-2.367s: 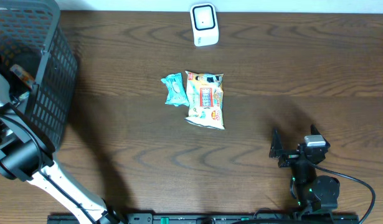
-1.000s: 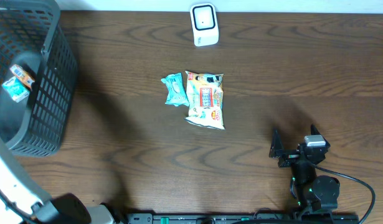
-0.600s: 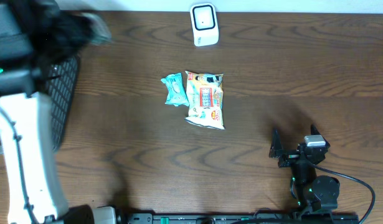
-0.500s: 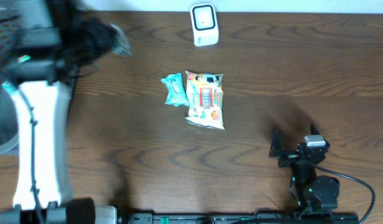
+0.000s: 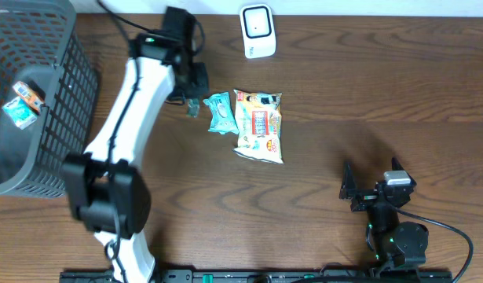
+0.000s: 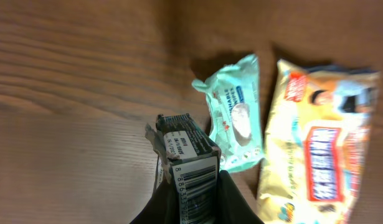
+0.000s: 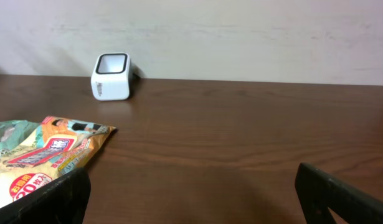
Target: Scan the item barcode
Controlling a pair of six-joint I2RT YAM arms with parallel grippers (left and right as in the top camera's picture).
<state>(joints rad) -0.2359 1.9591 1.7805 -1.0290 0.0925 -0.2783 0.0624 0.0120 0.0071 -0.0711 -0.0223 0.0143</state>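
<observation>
One flat, crinkly barcoded packet [image 6: 185,146] is clenched in the left claw [image 6: 196,193]; right claw [image 7: 192,194] gapes.

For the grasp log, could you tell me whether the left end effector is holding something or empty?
Holding: the left end effector is shut on a small barcoded packet, per the wrist view.

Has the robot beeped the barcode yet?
Not yet. Done: the left tool has a small packet pinched, barcode showing. Now: it holds it beside the teal pack. Left: set the packet down beside the teal pack; the white scanner stands well apart.
</observation>
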